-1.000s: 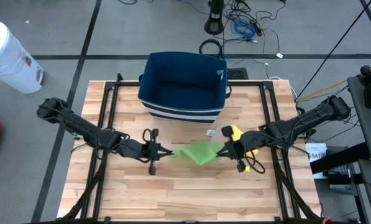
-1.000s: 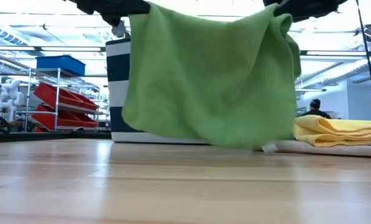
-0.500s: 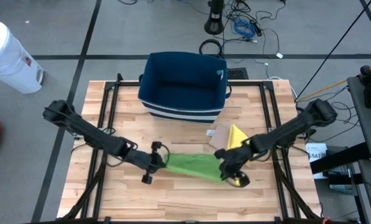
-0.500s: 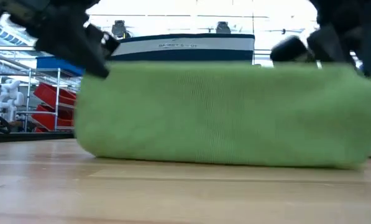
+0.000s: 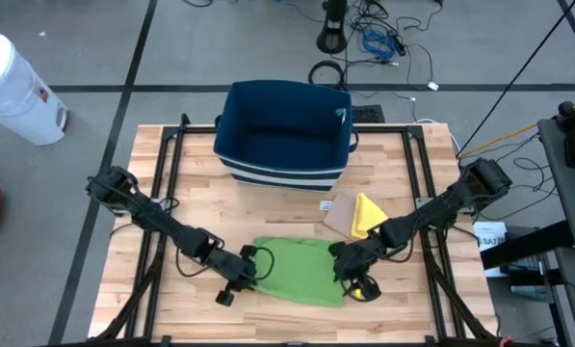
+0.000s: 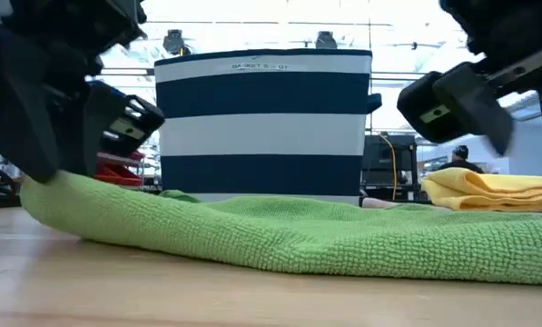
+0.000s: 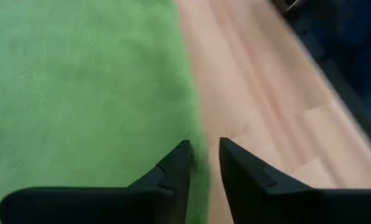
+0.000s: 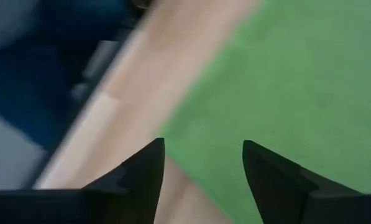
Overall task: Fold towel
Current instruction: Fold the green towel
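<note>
**Lying flat: green towel on the bench, both grippers low at its near corners**

Spanning the middle of the high view, a pale wooden slatted table [image 5: 277, 318] stands on a grey tiled floor with a black frame running along its edges. A navy and white striped basket [image 5: 285, 130] sits at the table's far side. Right of centre lie a folded yellow cloth [image 5: 366, 214] and a folded beige-brown cloth [image 5: 338, 216] just beside it. On the floor to the far left is a white bin [image 5: 13, 89]; cables trail across the floor beyond the basket. From table height the room behind shows red shelving [image 6: 125, 166] and bright ceiling lights.

The green towel [image 5: 297, 271] lies spread on the near middle of the table, between the two arms.

The left gripper [image 5: 239, 280] is down at the towel's left edge. Its wrist camera shows the fingers [image 7: 173, 171] parted by a narrow gap right over the towel's border, with nothing clamped between them.

The right gripper [image 5: 350, 275] is at the towel's right edge, its fingers [image 8: 145, 168] spread wide above the seam where green cloth meets bare wood, and it grips nothing.
</note>
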Tool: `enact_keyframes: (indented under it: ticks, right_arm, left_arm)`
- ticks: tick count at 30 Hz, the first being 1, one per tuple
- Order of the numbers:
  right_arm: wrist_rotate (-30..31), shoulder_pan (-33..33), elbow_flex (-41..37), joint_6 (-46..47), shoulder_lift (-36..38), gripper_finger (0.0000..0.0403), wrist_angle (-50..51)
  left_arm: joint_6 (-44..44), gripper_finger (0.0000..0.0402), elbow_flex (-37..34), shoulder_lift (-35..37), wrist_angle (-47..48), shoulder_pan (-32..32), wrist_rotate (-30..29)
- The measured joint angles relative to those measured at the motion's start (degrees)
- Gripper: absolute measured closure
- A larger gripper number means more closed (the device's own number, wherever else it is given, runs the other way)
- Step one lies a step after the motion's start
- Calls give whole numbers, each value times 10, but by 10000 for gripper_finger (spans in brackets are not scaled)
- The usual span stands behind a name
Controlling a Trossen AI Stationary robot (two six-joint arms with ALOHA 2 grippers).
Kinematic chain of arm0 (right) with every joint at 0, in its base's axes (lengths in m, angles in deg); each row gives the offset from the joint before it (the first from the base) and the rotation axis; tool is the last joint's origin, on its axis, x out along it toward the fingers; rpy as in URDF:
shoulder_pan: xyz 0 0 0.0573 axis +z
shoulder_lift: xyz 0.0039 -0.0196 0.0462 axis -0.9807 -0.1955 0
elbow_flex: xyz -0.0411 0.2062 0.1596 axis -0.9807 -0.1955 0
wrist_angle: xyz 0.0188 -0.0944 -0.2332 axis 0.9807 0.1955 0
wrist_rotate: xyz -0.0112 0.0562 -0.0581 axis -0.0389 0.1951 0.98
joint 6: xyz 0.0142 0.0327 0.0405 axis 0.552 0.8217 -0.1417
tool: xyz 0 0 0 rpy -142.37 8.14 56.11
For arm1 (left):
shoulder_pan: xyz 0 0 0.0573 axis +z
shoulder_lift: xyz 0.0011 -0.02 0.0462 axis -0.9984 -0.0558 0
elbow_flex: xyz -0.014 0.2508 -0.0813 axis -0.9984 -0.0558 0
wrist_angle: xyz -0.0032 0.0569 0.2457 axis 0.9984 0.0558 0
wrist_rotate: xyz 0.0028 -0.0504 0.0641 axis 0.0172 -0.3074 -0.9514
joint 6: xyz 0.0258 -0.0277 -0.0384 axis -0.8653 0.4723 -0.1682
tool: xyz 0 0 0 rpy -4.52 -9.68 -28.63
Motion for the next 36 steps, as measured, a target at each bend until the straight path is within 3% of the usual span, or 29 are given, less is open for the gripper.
enact_keyframes:
  ticks: [7,16,22,28,36]
  right_arm:
    - [154,-7,1,39,42,220,107]
    - [155,-21,0,91,20,229,110]
    - [156,-21,-24,121,-13,229,41]
    - [166,-25,-30,134,-25,234,46]
    - [179,-24,-30,119,-35,308,54]
  left_arm:
    - [28,270,9,1,-35,-19,0]
    - [27,261,10,-1,-35,-13,-92]
    - [27,260,10,-1,-35,1,-98]
    - [27,260,10,-1,-34,1,-98]
    - [27,261,10,-1,-34,1,-98]
